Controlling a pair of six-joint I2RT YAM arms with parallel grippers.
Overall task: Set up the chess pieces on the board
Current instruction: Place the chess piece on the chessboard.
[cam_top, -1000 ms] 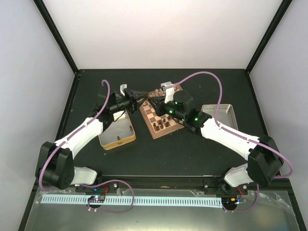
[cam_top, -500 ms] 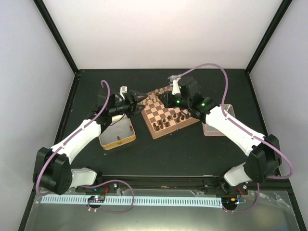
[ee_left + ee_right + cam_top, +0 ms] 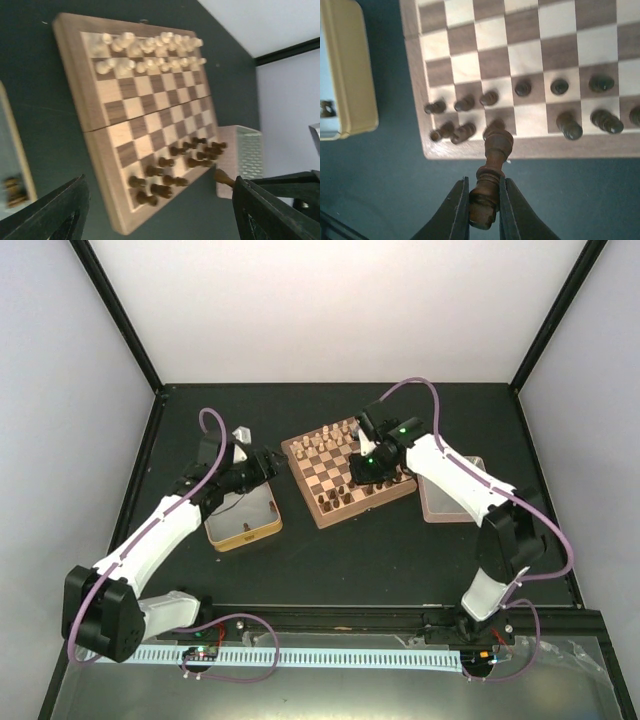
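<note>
The board (image 3: 318,476) lies mid-table, with cream chessmen along its far rows and several dark-brown chess pieces (image 3: 170,172) on its near rows. My right gripper (image 3: 484,192) is shut on the head of one dark chess piece (image 3: 492,165), whose base hangs over the board's near rim (image 3: 530,150). In the top view that gripper (image 3: 365,466) is above the board's near right part. My left gripper (image 3: 268,462) stands open and empty left of the board, above the gold tin. Its dark fingers (image 3: 55,212) frame the board (image 3: 100,105) in the left wrist view.
The gold tin (image 3: 243,522) sits left of the board and has a few dark pieces in it (image 3: 12,190). A silver tin (image 3: 447,502) lies right of the board. Black frame posts stand at the table's back corners.
The left gripper has opened and drawn back left off the board toward the gold tin. The right arm has swung round with its dark piece to the board's near right rows.
</note>
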